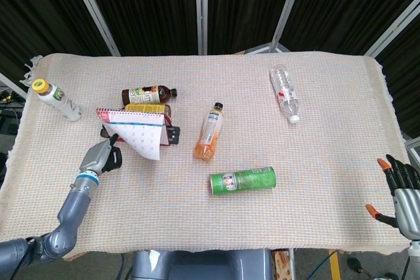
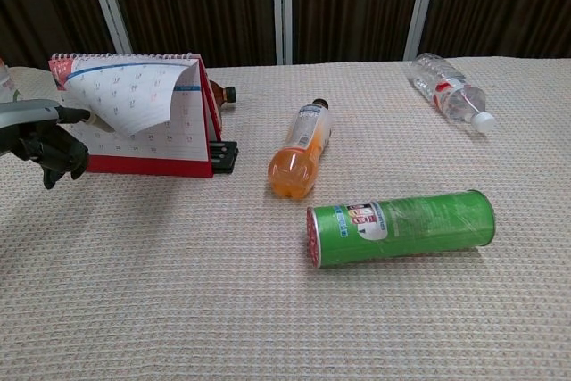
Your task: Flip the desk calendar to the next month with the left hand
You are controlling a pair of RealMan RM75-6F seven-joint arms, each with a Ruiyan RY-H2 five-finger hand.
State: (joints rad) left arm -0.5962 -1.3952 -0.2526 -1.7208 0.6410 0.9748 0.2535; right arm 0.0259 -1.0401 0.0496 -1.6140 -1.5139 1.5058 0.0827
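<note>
Chest view: left hand [image 2: 45, 142] lifts the corner of a desk calendar's [image 2: 169, 136] front page [image 2: 125, 95] at the table's left side.

The calendar stands upright, its spiral edge running left to right and its printed face toward the robot, with the page curling up off the lower left corner onto an extended finger. Behind it lie a bottle and a yellow-labelled package. The right hand [image 1: 400, 188] rests with fingers spread, holding nothing, at the table's near right edge.
</note>
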